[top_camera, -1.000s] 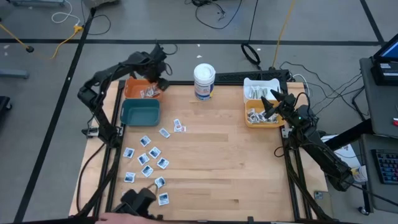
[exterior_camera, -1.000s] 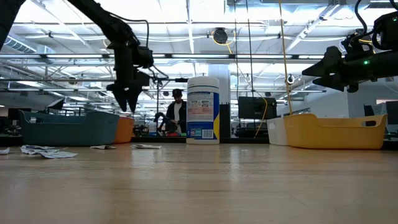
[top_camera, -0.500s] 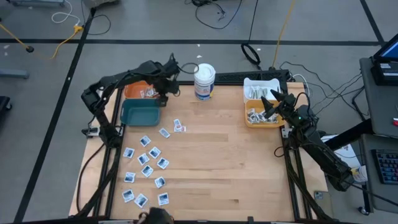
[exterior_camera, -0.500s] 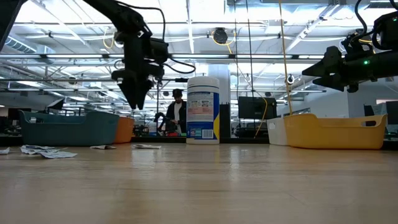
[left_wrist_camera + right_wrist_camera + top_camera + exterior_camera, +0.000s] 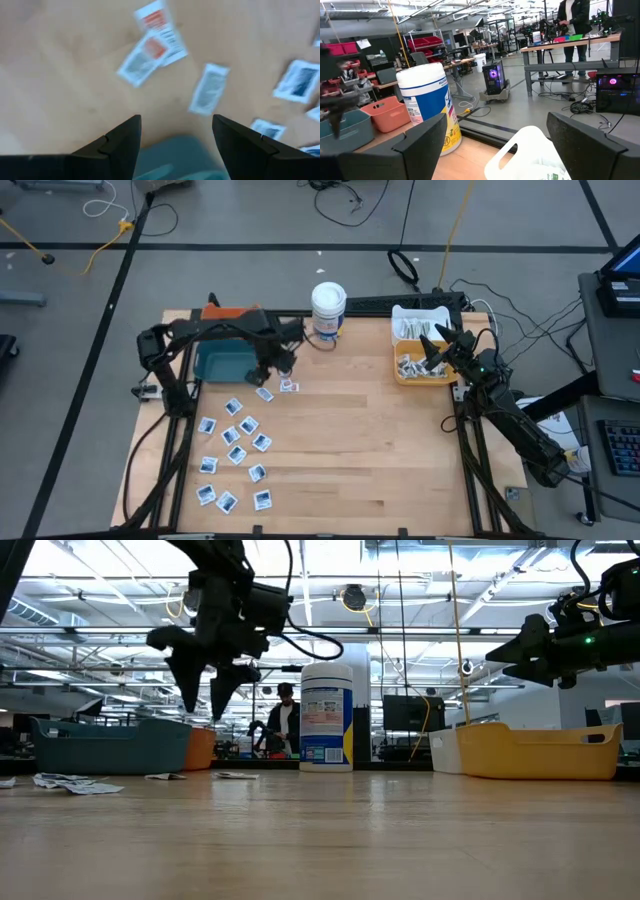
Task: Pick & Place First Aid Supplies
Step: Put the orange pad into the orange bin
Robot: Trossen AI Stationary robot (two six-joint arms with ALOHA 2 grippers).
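The packets [image 5: 237, 442] lie loose on the bare wood of the table [image 5: 360, 440], most of them white-and-blue squares scattered across its left half, running from near the teal bin [image 5: 222, 362] down toward the front edge. Two more sit apart from that scatter, just right of the teal bin: a grey-white one [image 5: 264, 393] and, beside it, a pair with red marks [image 5: 288, 385]. Through my left wrist camera I see the red-marked pair [image 5: 152, 47] overlapping each other, the grey-white one [image 5: 208, 89] close by, and blue squares [image 5: 298, 81] farther off.

My left gripper [image 5: 279, 362] hangs in the air above the table by the right edge of the teal bin, right over those two packets. Its fingers [image 5: 120, 142] stand apart and point down, with nothing between them.

My right gripper [image 5: 432, 346] hovers above the yellow bin [image 5: 404, 376], fingers spread wide and empty. That bin holds a heap of whitish wrapped strips [image 5: 416, 365], and the white bin [image 5: 401, 313] behind it holds more.

The orange bin [image 5: 222, 312] sits behind the teal one, mostly hidden by my left arm. The white tub [image 5: 328, 311] stands upright at the back of the table, between the two groups of bins.

In the low view a person [image 5: 286, 720] stands in the room beyond the table.
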